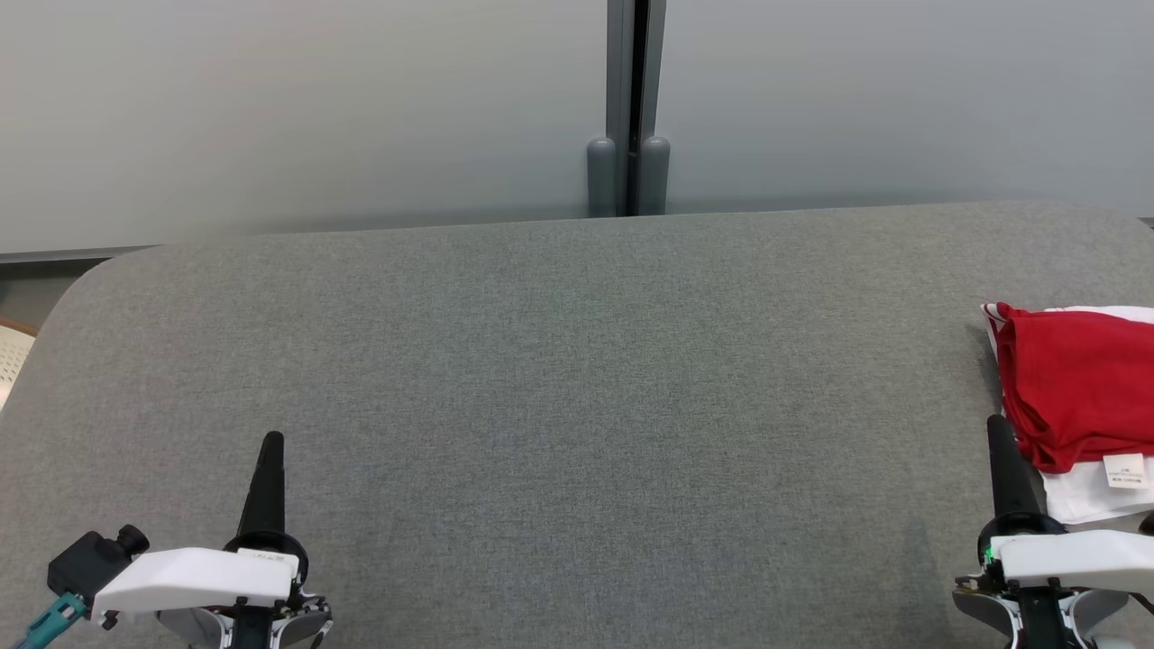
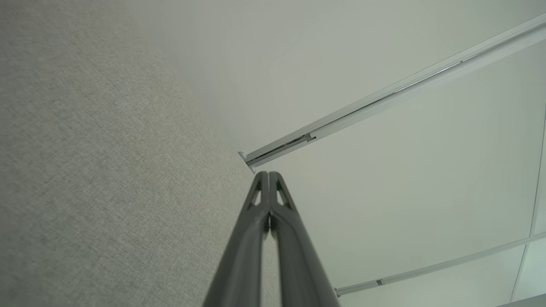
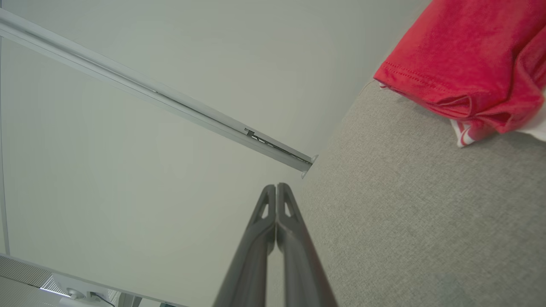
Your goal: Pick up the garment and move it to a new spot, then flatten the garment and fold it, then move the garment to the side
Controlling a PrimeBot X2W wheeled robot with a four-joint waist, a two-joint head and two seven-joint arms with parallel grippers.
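Note:
A folded red and white garment [image 1: 1077, 392] lies at the right edge of the grey fabric table [image 1: 577, 379], with a small white label showing at its near corner. In the right wrist view the garment [image 3: 469, 64] sits at the upper right. My right gripper [image 1: 996, 424] is shut and empty, its fingers together just left of the garment's near corner; I cannot tell whether they touch it. Its fingers [image 3: 276, 187] point past the table edge toward the wall. My left gripper [image 1: 272, 439] rests at the lower left, also shut and empty, fingertips [image 2: 268, 175] pressed together.
A pale wall with a grey vertical post [image 1: 628, 108] stands behind the table. A rail [image 2: 384, 98] runs along the wall. Part of a pale chair [image 1: 11, 356] shows at the far left beyond the table's rounded corner.

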